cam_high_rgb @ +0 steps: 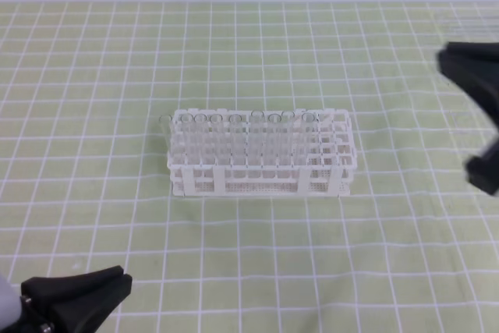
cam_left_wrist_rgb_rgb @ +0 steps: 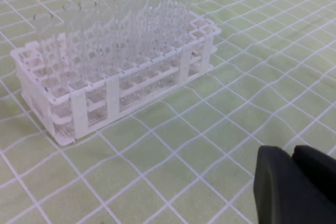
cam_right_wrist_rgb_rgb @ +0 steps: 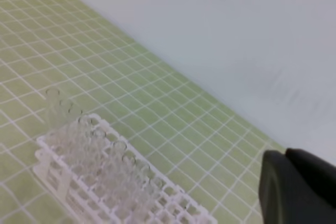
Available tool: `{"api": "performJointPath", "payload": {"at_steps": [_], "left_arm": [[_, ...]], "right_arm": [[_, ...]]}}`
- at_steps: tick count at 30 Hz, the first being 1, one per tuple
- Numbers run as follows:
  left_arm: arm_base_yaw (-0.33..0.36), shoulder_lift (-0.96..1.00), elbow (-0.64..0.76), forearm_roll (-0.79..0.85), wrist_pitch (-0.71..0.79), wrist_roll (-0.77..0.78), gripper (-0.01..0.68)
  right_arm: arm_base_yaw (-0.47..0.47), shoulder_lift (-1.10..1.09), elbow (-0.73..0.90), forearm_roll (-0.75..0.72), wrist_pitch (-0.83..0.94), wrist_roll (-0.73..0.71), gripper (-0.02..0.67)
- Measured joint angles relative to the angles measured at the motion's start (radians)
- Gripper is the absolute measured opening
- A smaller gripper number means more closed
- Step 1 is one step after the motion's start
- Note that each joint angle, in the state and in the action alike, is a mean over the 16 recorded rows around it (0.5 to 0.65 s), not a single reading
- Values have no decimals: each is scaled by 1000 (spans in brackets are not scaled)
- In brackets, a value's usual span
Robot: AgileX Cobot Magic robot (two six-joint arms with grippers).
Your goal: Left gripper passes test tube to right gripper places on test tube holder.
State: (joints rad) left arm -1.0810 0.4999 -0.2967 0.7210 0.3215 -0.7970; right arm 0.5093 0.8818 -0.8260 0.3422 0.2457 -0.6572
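- Sitting mid-mat, the rack [cam_high_rgb: 261,161] has its long axis running left-right in the high view; it rests flat on the green grid mat [cam_high_rgb: 249,255].
- Tubes [cam_high_rgb: 234,142] stand upright in the rack's front row, open rims up, long axes vertical; about nine rims show. Cannot tell which one is the task tube, all look alike.
- Leftmost tube [cam_left_wrist_rgb_rgb: 44,45] is at the rack's end corner in the left wrist view, upright.
- Left gripper [cam_high_rgb: 117,280] is at bottom left, well apart from the rack, tips pointing right; fingers nearly together with a thin gap, holding nothing.
- Right gripper [cam_high_rgb: 483,115] is at the right edge, well apart from the rack, blurred; fingers nearly together, holding nothing.
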Motion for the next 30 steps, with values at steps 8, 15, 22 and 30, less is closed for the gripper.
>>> {"api": "performJointPath", "payload": {"at_steps": [8,15,22,30], "left_arm": [[0,1,0,0,1,0,38],[0,1,0,0,2,0,38],[0,2,0,1,2,0,38],[0,2,0,0,5,0,38]], "right_arm": [[-194,-230,106,-12,97,9,-15],[-391,-494,328,-6,69,52,-16],[-496,-693,571,27,-27,97,-15],[-520,-784,753,-16,-90,227,-14]]}}
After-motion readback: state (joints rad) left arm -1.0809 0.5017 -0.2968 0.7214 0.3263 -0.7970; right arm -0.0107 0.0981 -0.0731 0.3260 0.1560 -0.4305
